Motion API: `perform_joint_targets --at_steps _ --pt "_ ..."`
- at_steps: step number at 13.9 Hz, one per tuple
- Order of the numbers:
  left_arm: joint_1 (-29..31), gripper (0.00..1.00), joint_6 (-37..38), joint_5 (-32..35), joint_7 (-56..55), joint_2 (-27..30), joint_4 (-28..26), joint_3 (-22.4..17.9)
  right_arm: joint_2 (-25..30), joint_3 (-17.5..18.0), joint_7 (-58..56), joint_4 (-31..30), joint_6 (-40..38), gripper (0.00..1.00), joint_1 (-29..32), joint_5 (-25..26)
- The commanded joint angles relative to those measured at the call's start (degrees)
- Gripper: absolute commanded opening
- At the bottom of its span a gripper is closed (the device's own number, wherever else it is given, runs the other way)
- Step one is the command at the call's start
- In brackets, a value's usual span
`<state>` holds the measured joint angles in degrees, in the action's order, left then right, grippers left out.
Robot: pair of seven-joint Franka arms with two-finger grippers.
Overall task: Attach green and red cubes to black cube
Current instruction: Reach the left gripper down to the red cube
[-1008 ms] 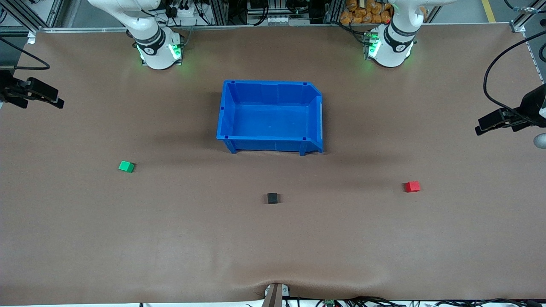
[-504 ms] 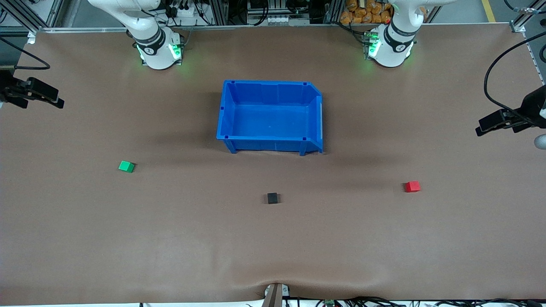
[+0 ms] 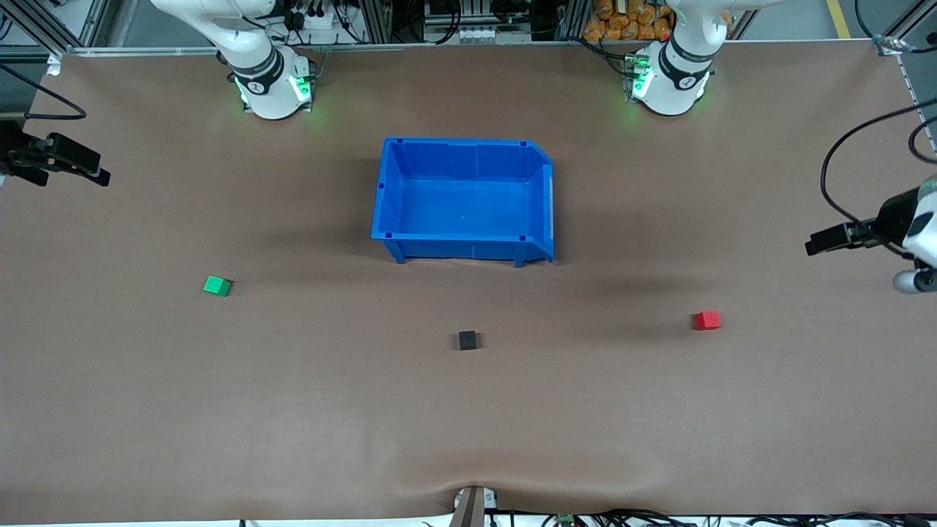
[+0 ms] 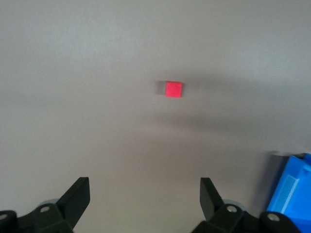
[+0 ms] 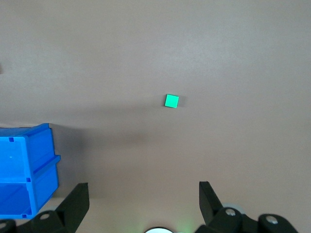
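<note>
The green cube [image 3: 217, 285] lies on the table toward the right arm's end and also shows in the right wrist view [image 5: 171, 101]. The black cube [image 3: 467, 339] lies mid-table, nearer the front camera than the blue bin. The red cube [image 3: 707, 320] lies toward the left arm's end and also shows in the left wrist view [image 4: 173, 89]. My left gripper [image 3: 811, 247] is open and empty, up over the table's end, apart from the red cube; it also shows in its own wrist view [image 4: 144, 190]. My right gripper [image 3: 102, 176] is open and empty over its own end of the table, apart from the green cube; its wrist view shows it too [image 5: 144, 191].
An empty blue bin [image 3: 388, 197] stands mid-table between the two arm bases; its corner shows in both wrist views [image 4: 293, 187] [image 5: 29, 167]. The brown table has a grey bracket at the front edge [image 3: 468, 479].
My left gripper has swung a little toward the red cube and its cable has shifted. The right arm and the three cubes have not moved.
</note>
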<state>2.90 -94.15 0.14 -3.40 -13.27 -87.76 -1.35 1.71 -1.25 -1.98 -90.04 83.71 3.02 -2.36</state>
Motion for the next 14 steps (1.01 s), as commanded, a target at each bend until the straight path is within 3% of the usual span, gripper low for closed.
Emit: perform_joint_targets --at_steps 1,4,7,14 --pt "-0.09 1.00 0.55 0.31 1.12 -4.29 2.15 0.21 0.05 0.19 0.40 -0.66 0.13 1.00 -0.03 0.43" --pt "-0.44 1.00 -0.07 0.22 1.12 -9.92 5.75 0.21 -0.57 0.19 0.40 -0.75 0.92 1.00 0.14 0.52" --pt "-1.66 1.00 -0.33 0.04 0.68 -12.73 5.93 0.73 -0.92 0.19 0.40 -0.75 1.01 1.00 0.05 0.52" --pt "-3.16 1.00 -10.17 -1.10 1.21 -21.79 5.76 1.61 -2.67 0.19 0.40 -0.84 1.71 1.00 -0.30 0.52"
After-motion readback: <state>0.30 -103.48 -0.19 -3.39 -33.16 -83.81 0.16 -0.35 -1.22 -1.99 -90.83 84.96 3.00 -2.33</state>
